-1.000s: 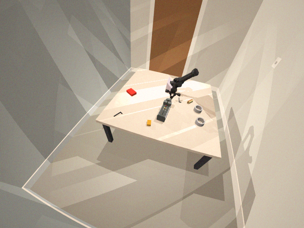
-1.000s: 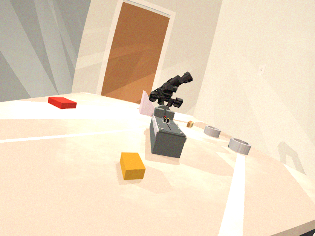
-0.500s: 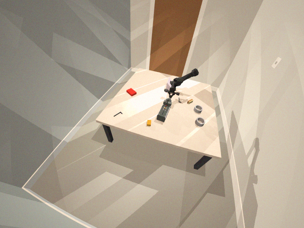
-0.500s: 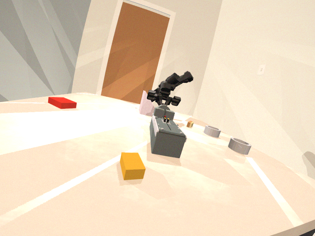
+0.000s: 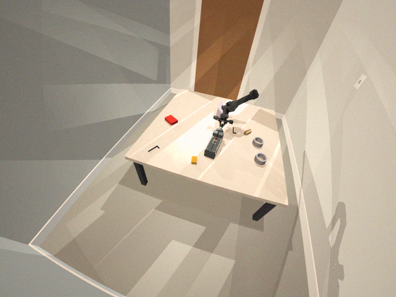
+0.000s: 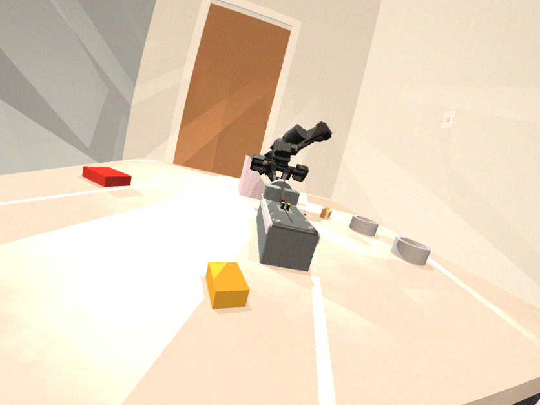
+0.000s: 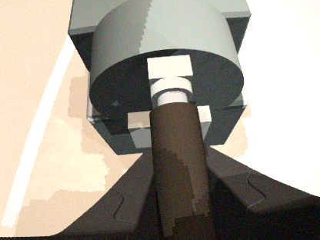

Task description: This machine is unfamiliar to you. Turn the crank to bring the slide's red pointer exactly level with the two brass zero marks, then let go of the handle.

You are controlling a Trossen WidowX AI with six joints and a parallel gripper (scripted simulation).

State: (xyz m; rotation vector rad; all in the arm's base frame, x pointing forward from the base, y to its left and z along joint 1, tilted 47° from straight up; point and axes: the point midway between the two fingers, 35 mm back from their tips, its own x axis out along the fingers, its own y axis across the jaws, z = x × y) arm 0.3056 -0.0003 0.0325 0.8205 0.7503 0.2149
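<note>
The dark grey-green machine [image 5: 209, 152] [image 6: 286, 248] [image 7: 165, 25] stands on the table, its rounded end toward the arm. My gripper [image 5: 220, 124] [image 6: 278, 177] [image 7: 175, 155] is shut on the brown crank handle [image 7: 175, 127] at that end. A white collar [image 7: 171, 85] joins the handle to the pale crank arm [image 7: 169, 67], which shows at the middle of the round housing. The red pointer [image 6: 283, 200] shows on the machine's top, close to the brass marks [image 6: 288, 206]. It looks slightly toward the crank end from them, but is too small to judge exactly. My wrist view does not show the pointer.
A pale pink panel [image 5: 219, 108] [image 6: 250, 180] stands beside the arm. A red block [image 5: 171, 119] [image 6: 105, 176] lies left, an orange block [image 5: 193, 160] [image 6: 227, 283] near the machine's far end. Two grey rings, a small tan block [image 5: 247, 131] and a black angled rod [image 5: 234, 131] lie right.
</note>
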